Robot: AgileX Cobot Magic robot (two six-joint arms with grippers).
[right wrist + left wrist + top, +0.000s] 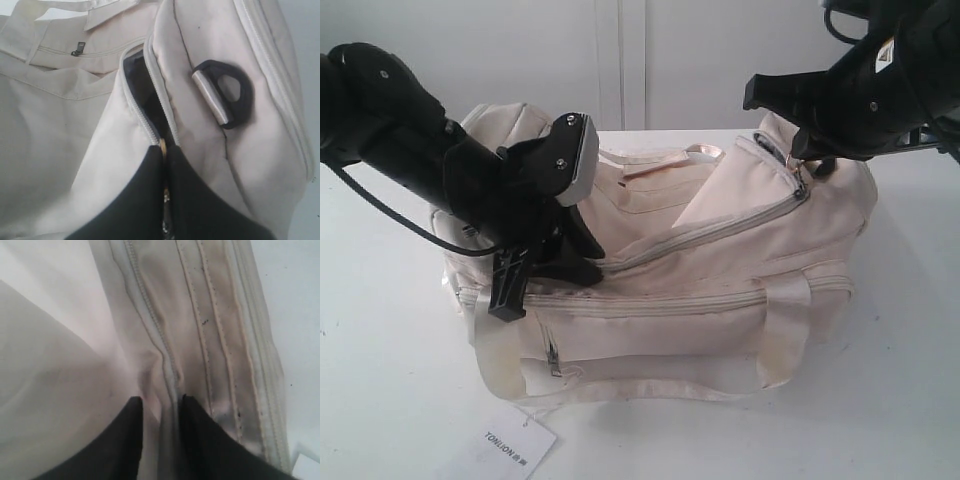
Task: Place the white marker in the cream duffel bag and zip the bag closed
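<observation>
Zipping | right gripper [164,150] pinched on zipper pull [165,197] | left gripper [161,401] clamps cream duffel bag [720,300] | draw along track, fabric taut

We are looking at a left arm [390,110] of rounded, glossy black shells, with a thin black cable [382,212] trailing under it. A light grey plate [583,160] is edging its wrist, with small screw heads [560,165] beside it. The right arm [880,95] is showing black too and wearing a small white sticker [886,55]. The left gripper [161,402] and the right gripper [165,150] are each ending in matte black, tapering fingers [120,445].
</observation>
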